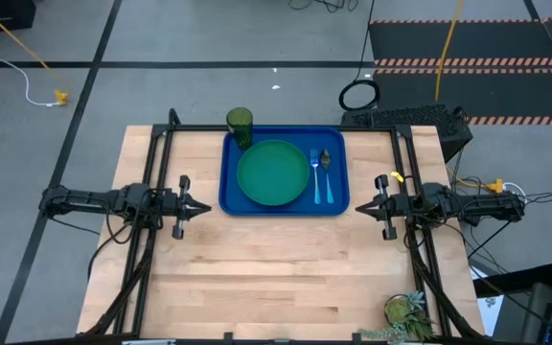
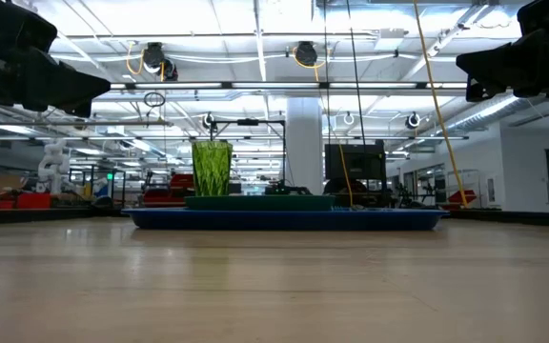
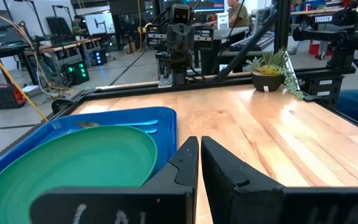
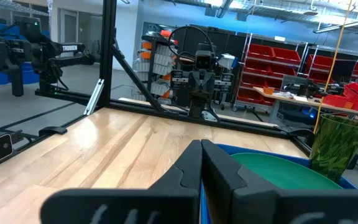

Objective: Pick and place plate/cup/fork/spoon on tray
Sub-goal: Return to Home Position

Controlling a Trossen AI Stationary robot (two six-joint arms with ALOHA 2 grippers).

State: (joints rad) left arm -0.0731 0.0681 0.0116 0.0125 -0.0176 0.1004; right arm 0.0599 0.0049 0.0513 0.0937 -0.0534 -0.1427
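The blue tray [image 1: 230,196] lies at the table's far middle. The green plate [image 1: 272,173] lies flat in it. The fork [image 1: 315,177] and the spoon [image 1: 327,175] lie side by side on the tray's right part. The dark green cup [image 1: 240,127] stands upright at the tray's far left corner; it also shows in the low view [image 2: 212,169]. My left gripper [image 1: 207,207] is shut and empty, left of the tray. My right gripper [image 1: 358,207] is shut and empty, right of the tray.
A potted green plant [image 1: 405,313] stands at the table's near right corner. Dark frame rails [image 1: 151,163] run along the table's left and right sides. Bare wood lies between the tray and the near edge.
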